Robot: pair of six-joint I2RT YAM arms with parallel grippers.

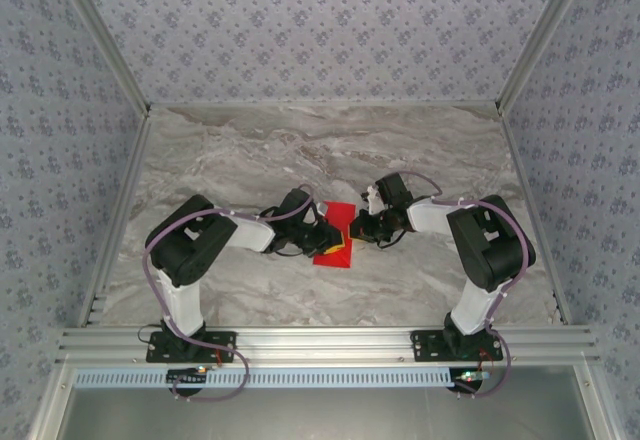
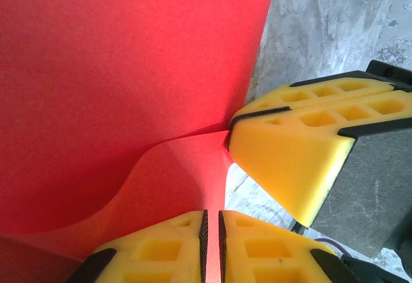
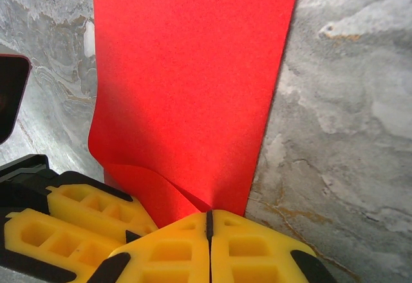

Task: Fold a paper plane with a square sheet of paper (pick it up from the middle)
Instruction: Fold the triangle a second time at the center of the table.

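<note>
**One-handed pinch at mid-table.** The right gripper (image 3: 209, 244) is clamping the square sheet of paper (image 3: 193, 71) with its jaws closed on the red edge, the left gripper is still slightly open, and their tips are almost meeting. The sheet is sitting between the arms over the middle of the marble-patterned table (image 1: 250, 150). Judged step: an early fold is being formed. The next move is calling for one gripper to anchor the sheet while the other carries its edge across squarely. The wrist views are revealing a flap curling under the grip. The top view is giving instead the sheet's place on the table.
</note>
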